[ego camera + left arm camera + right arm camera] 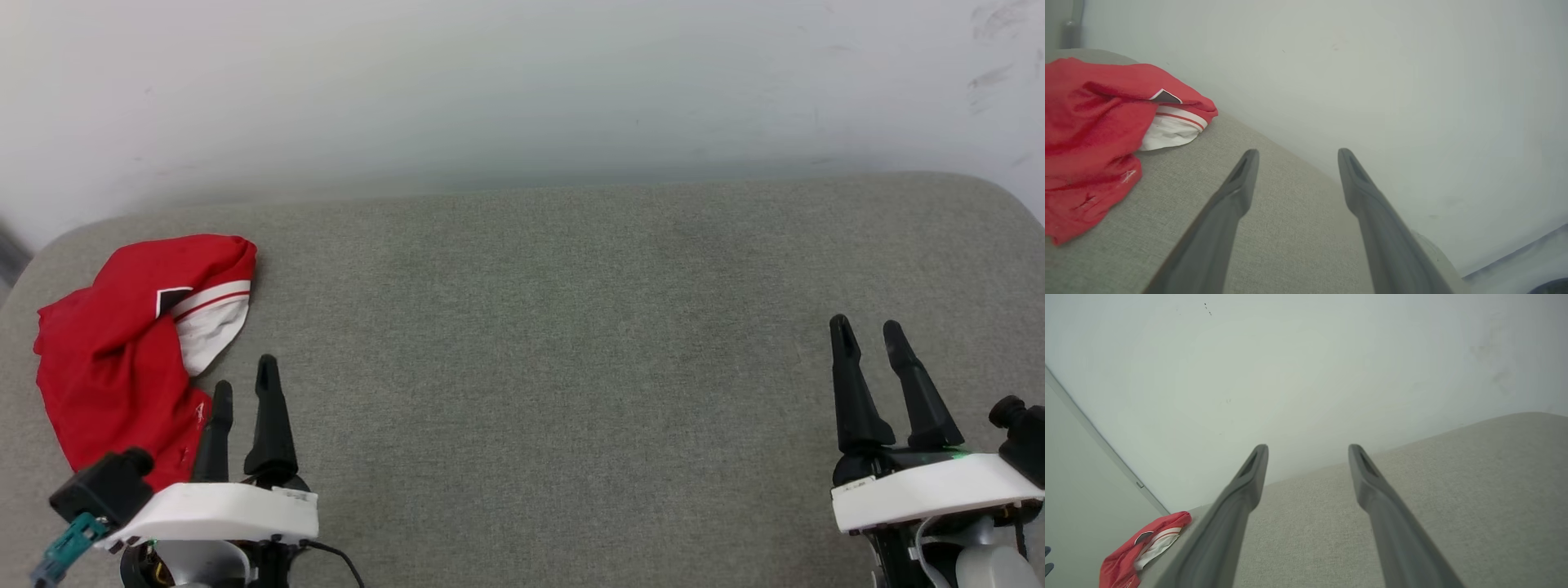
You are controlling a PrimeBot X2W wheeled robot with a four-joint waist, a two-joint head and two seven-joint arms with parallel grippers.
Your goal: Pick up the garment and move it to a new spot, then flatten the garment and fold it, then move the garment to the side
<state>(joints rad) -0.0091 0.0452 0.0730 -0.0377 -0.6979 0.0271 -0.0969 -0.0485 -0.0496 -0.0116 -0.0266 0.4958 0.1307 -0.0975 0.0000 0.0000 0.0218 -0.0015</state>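
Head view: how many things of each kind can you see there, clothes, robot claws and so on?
Garments: 1, the crumpled red jersey
Grippers: 2, the left gripper and the right gripper, both open and empty
Surfaces: 1, the grey padded surface
Total: 4

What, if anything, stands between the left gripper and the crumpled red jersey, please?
Nothing visible does. The jersey lies bunched at the left end of the grey cushion, just beside the open left gripper, with only bare cushion fabric between them.
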